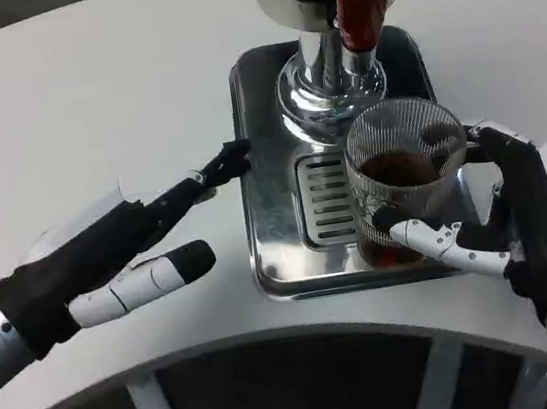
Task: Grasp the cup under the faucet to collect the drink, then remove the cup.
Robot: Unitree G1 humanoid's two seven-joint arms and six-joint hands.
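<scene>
Left hand (110, 261) is held well above the white table (60, 112) at left, holding nothing, fingers apart and stretched toward the tray; one dark fingertip (234, 155) reaches just to the tray's left edge in view, can't tell if it touches. Silver forearm runs off the lower left corner.

Centre: steel drip tray (266, 165) with a slotted grate (325, 198), chrome dispenser base (324, 92) standing on its rear half, red tap handle (360, 6) above.

Right of centre: ribbed clear glass cup (407, 182), upright, dark brown drink inside, sitting over the tray's front right part, below and slightly in front of the red handle. Whether it rests on the tray or is lifted, can't tell.

Right hand (518, 223) grips the cup from the right side: a white finger (439, 238) wraps across its lower front, dark fingers behind its right wall.
</scene>
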